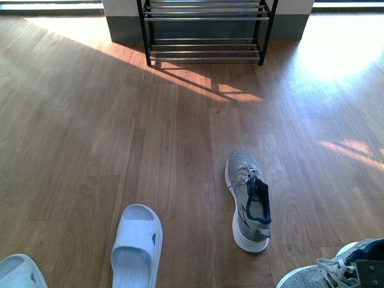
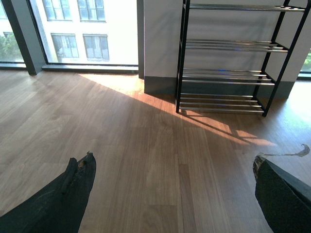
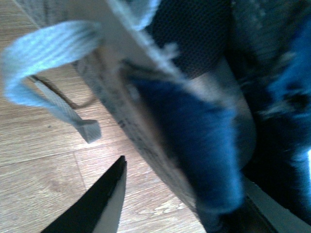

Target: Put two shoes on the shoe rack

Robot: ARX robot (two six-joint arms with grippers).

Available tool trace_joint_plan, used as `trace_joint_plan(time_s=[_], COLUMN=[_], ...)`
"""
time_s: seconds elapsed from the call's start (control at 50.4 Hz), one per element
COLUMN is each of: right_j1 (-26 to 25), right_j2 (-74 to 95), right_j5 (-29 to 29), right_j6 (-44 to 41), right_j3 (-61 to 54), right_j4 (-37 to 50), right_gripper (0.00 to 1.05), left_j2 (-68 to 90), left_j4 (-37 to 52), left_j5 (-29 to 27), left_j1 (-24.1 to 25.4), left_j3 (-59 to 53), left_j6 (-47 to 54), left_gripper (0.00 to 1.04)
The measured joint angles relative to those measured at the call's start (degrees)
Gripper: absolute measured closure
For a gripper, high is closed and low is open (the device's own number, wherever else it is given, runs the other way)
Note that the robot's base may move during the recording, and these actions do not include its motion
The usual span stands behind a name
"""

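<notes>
Closest: grey knit sneaker [image 3: 160,121], navy mesh lining and a flat woven lace loop, was seen hard against the right gripper [image 1: 370,273] at the near right of the floor [image 1: 90,120].
Right gripper: one dark finger [image 3: 99,206] was seen outside the knit wall; clamping could not be told.
Left gripper [image 2: 173,162]: spread wide, nothing held.
Other shoes: second sneaker [image 1: 249,201] mid-floor; pale-blue slides [image 1: 137,246], smooth moulded plastic, near left.
Shoe rack [image 1: 204,36]: black frame, thin chrome bars, well apart at the far wall.
Handling: the collar was judged soft; the stiffer heel wall should be pinched firmly and the sole kept level across the bars.
</notes>
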Motion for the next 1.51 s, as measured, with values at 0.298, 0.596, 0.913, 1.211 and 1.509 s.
trace_joint_plan(time_s=[0.298,0.596,0.913,1.211,1.509], right_j1=[0.2,2.0,1.5,1.1,2.4], right_j2=[0.0,-10.2,-20.1,-42.1,-101.3], right_j5=[-0.3,-4.7,-13.8,-17.1,-10.8], right_j6=[0.1,23.5,50.9,72.5,87.9], right_j3=[-1.2,-7.1,-14.0,-26.2,-35.1], right_j4=[2.0,-3.2,8.1,2.5,-20.0], right_gripper=[1.03,1.03,1.03,1.03,1.03], left_j2=[0.0,0.0,0.0,0.0,0.0], left_j4=[0.0,0.0,0.0,0.0,0.0], left_j5=[0.0,0.0,0.0,0.0,0.0], left_j1=[0.0,0.0,0.0,0.0,0.0], left_j3=[0.0,0.0,0.0,0.0,0.0], left_j6=[0.0,0.0,0.0,0.0,0.0], left_gripper=[0.09,0.09,0.09,0.09,0.09])
